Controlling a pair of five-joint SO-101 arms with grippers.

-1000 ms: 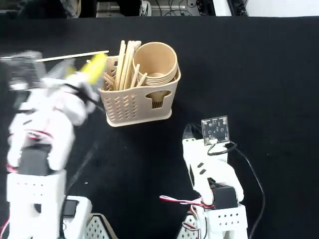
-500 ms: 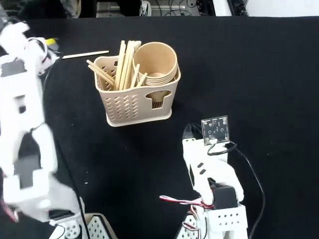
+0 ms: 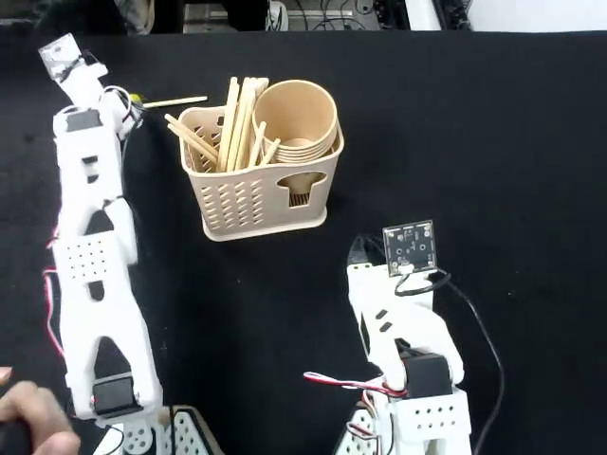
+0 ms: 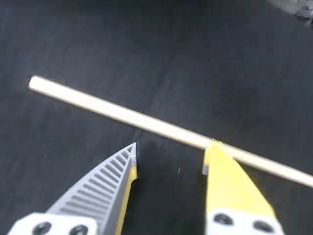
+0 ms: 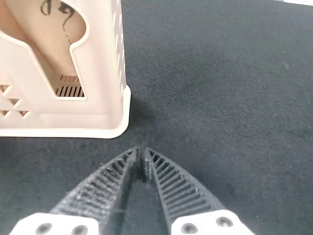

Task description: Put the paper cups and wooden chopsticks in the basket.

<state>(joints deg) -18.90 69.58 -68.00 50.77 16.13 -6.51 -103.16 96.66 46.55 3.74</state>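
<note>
Cups (and chopsticks) in basket; loose chopstick on table by its far-left corner.

Even, fairly bright light falls from overhead. The black desk soaks it up and gives back no glare, so the pale basket and the white left arm stand out strongly against it. Shadows are soft and faint. A dim band hugs the basket's foot in the right wrist view, and the chopstick lies brightly lit on the dark surface.
</note>
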